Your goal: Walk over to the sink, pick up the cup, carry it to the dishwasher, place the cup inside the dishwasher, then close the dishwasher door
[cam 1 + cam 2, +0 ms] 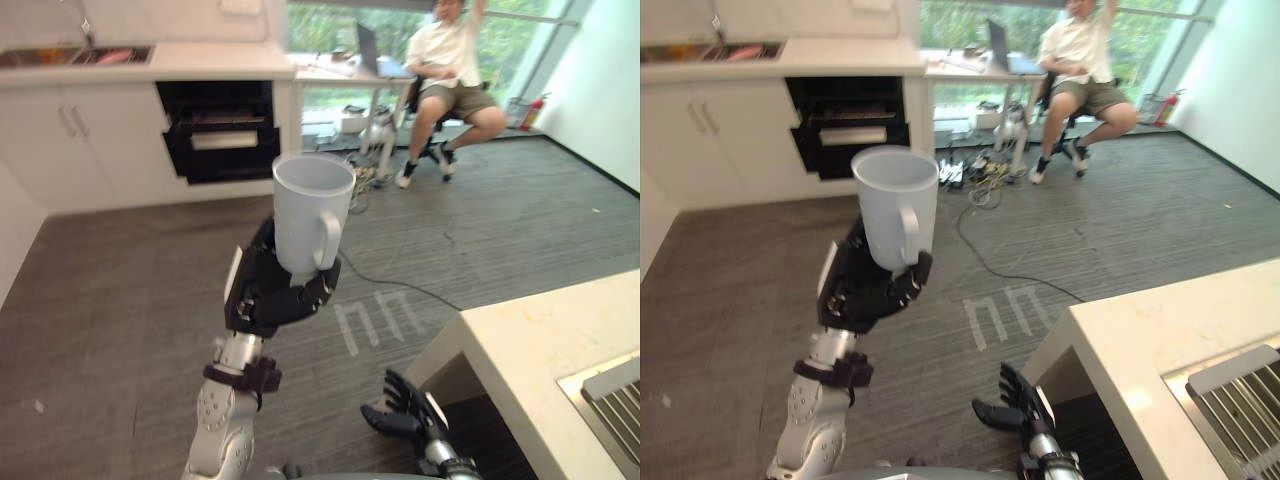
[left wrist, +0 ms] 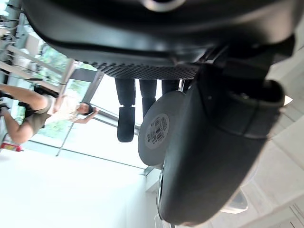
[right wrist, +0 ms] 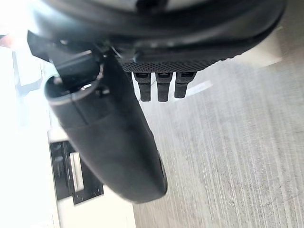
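The left hand [image 1: 272, 292] is clamped round the base of the upright white cup [image 1: 308, 205], held high over the floor [image 1: 120, 300], the right hand [image 1: 405, 408] hangs slack-fingered below, and the carry is judged under way, an approach to the open dishwasher [image 1: 220, 135] being called for.

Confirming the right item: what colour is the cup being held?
Plain white cup in the left robot hand; clearest in the left eye view.
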